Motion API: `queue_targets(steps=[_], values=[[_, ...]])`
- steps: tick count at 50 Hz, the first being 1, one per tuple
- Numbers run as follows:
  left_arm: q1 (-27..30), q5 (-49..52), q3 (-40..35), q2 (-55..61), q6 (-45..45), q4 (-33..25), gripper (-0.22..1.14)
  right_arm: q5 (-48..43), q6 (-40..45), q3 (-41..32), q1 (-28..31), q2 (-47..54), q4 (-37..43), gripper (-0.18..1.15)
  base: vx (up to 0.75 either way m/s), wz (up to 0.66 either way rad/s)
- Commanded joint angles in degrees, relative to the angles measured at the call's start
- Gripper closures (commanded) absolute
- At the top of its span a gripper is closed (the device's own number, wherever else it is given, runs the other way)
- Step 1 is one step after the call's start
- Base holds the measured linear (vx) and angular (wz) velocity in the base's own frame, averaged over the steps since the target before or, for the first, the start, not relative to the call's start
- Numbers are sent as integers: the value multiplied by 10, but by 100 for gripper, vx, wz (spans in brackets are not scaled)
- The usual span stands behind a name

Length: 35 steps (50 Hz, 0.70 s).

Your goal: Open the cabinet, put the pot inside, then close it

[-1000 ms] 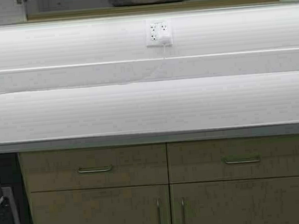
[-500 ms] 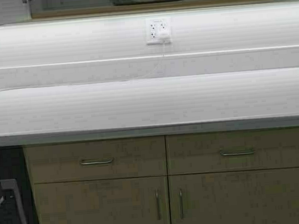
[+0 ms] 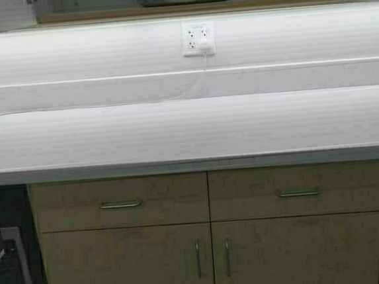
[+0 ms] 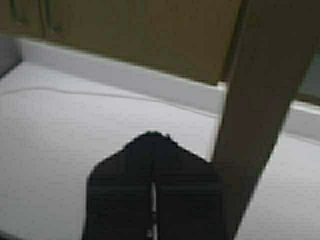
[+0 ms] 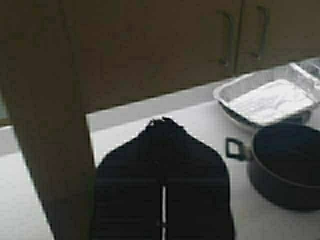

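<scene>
Your left gripper [image 4: 152, 187] and right gripper [image 5: 163, 192] both had their fingers pressed together on nothing — each beside an open tan door. The pot [image 5: 287, 170] sat on the white counter [image 5: 215, 125], near the right gripper and just before a foil tray [image 5: 267, 100].

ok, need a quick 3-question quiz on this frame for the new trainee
1. True or false: the right gripper is holding the pot.
2. In the right wrist view, what sits beside the pot? A) foil tray B) kettle C) cutting board
3. In the high view, what runs down from the outlet toward the countertop?

Key: 1. False; its fingers are together and the pot stands apart from it. 2. A. 3. A white cable.
</scene>
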Motion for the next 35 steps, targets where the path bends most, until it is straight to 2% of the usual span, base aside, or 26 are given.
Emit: queue_targets(steps=[1, 11, 19, 25, 35], values=[[-46, -8, 21, -46, 1, 1, 88, -2, -5, 20, 60, -53, -1, 91, 0, 0], [-56, -6, 98, -127, 4, 5, 88, -2, -13, 104, 125, -127, -8, 91, 0, -1], [-107, -11, 140, -173, 11, 45, 88, -1, -11, 188, 185, -194, -4, 91, 1, 0], [-145, -20, 130, -165, 11, 58, 88, 7, -5, 224, 223, -224, 1, 91, 2, -2], [-176, -29, 80, -114, 11, 57, 88, 38, -1, 265, 260, -258, 22, 91, 3, -2]])
